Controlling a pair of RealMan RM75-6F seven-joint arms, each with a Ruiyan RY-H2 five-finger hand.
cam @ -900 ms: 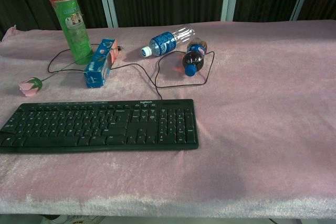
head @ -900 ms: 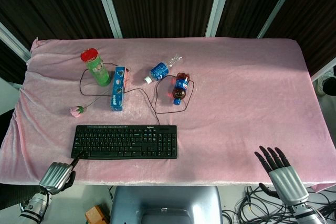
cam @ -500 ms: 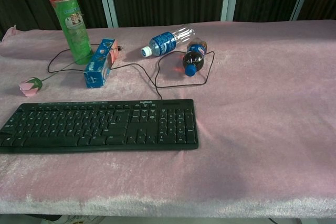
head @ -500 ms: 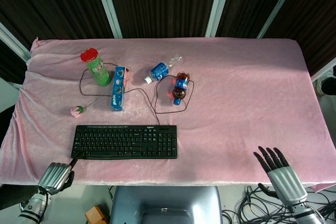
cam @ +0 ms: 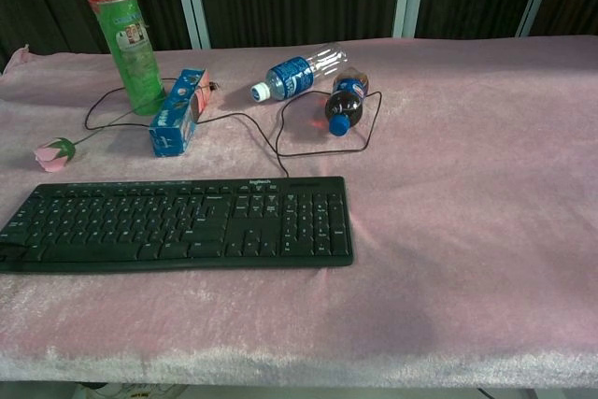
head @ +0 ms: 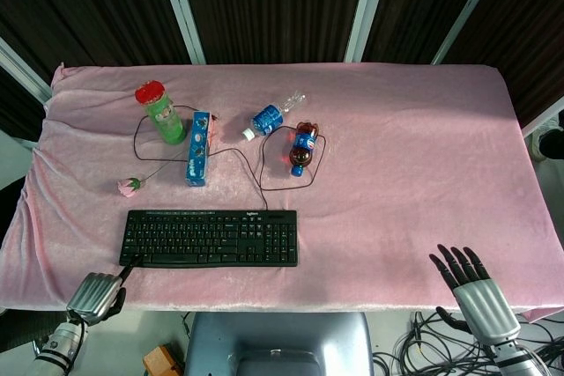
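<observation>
The left hand (head: 95, 295) sits curled in on nothing at the near table edge, one fingertip at the near-left corner of the black keyboard (head: 210, 238); beyond lie a pink rose (head: 129, 185), green can (head: 162, 113), blue box (head: 199, 148) and two bottles; the right hand (head: 471, 289), fingers spread and holding nothing, hovers at the near-right edge
</observation>
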